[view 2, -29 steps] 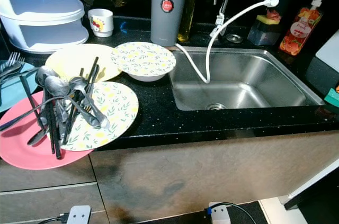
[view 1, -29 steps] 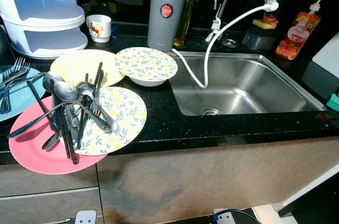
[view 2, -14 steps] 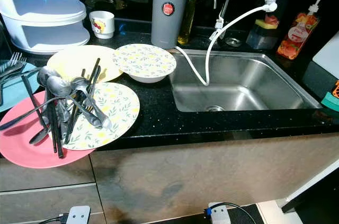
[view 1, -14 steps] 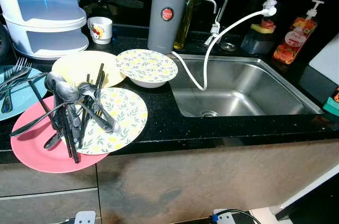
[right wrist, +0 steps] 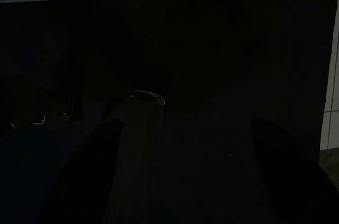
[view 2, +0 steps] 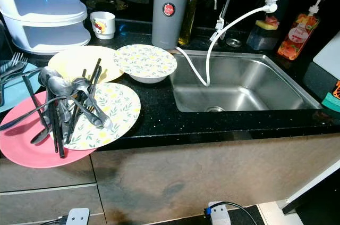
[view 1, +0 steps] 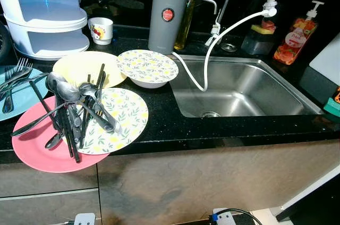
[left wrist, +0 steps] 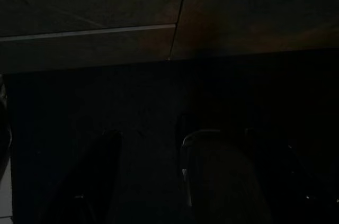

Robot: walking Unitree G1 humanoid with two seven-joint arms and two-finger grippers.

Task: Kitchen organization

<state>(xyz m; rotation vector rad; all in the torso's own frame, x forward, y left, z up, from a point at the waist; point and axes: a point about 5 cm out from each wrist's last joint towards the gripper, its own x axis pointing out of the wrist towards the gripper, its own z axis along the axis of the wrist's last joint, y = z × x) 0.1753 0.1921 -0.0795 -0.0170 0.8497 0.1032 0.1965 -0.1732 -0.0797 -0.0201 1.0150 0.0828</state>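
Cutlery pile (view 1: 74, 113) lies across pink plate (view 1: 32, 148) and floral plate (view 1: 125, 118) on black counter (view 1: 159, 124), left of sink (view 1: 249, 84); sorting not begun. Both grippers hang low, fingers apart. Next: raise arm, pinch one utensil

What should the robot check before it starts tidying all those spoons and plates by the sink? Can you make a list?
1. Cutlery pile reachable near the counter's front edge: ok; it lies across the pink plate and the floral plate.
2. Cutlery easy to pick singly: not ok; spoons and black chopsticks are tangled.
3. Pink plate safely on the counter: cannot tell; it sits right at the front edge.
4. Sink free to take dishes: ok; the basin looks empty, with a white hose hanging into it.
5. Floral bowl stable: ok; upright beside the sink.
6. Grippers ready: cannot tell; both wrist views are very dark, with both arms hanging low before the cabinet.
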